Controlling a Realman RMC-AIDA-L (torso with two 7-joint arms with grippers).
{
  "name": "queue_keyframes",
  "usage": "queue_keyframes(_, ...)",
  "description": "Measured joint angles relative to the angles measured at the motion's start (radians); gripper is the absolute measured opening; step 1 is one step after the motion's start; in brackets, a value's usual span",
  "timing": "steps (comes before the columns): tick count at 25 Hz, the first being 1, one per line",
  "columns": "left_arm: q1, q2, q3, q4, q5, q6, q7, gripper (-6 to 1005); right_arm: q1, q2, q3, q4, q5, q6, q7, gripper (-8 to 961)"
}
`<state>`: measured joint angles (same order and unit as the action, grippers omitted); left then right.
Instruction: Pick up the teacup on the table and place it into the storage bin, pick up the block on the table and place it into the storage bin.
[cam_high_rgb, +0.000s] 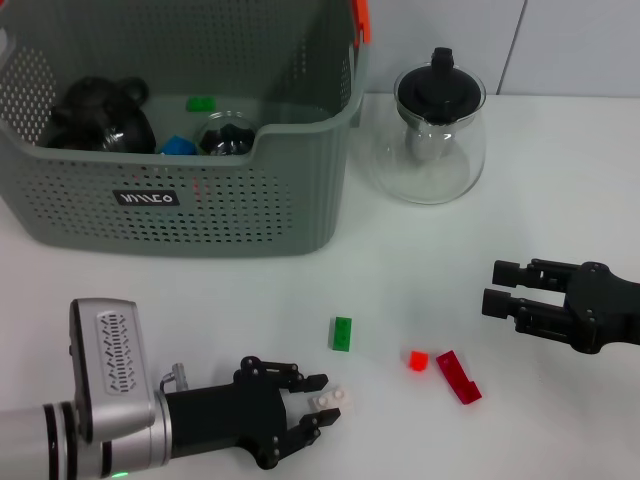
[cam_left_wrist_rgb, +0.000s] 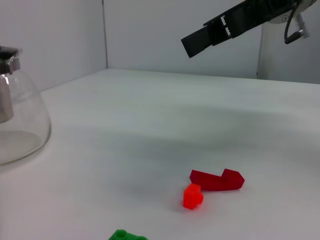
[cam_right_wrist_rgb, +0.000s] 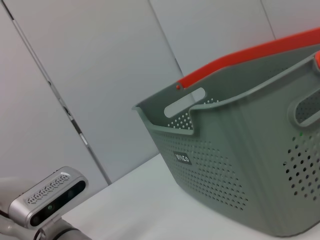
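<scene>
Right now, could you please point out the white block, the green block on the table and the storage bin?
white block (cam_high_rgb: 333, 400), head view, studded top.
green block (cam_high_rgb: 342, 333), head view, top face.
storage bin (cam_high_rgb: 290, 190), head view, perforated front wall.

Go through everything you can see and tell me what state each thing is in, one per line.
storage bin: upright, holding dark items and blocks
glass teapot: upright, lid on, outside bin
left gripper: open around white block
right gripper: open, empty
green block: on table
red blocks: on table

Storage bin (cam_high_rgb: 180, 200) sits far left – glass pot (cam_high_rgb: 435, 135) to its right, 4 blocks (cam_high_rgb: 341, 333) scattered in front.
</scene>
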<state>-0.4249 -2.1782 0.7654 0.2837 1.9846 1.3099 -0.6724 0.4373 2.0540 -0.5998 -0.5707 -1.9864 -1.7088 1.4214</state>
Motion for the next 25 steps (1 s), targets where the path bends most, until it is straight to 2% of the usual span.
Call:
queue_keyframes(13,-0.007,0.000,0.000,-0.002,0.000,-0.010,-0.006,233,0.008,0.001,-0.002,0.000,0.000,0.000,0.002,583)
queue_keyframes(20,-0.020,0.001,0.004,-0.003,-0.001,-0.026,-0.064,193,0.009,0.002,-0.002,0.000,0.000,0.000,0.002,583)
queue_keyframes(25,-0.008,0.009,-0.013,0.018,-0.007,0.044,-0.096,184,0.006,0.001,-0.001,0.000,0.000,-0.001,0.002,583)
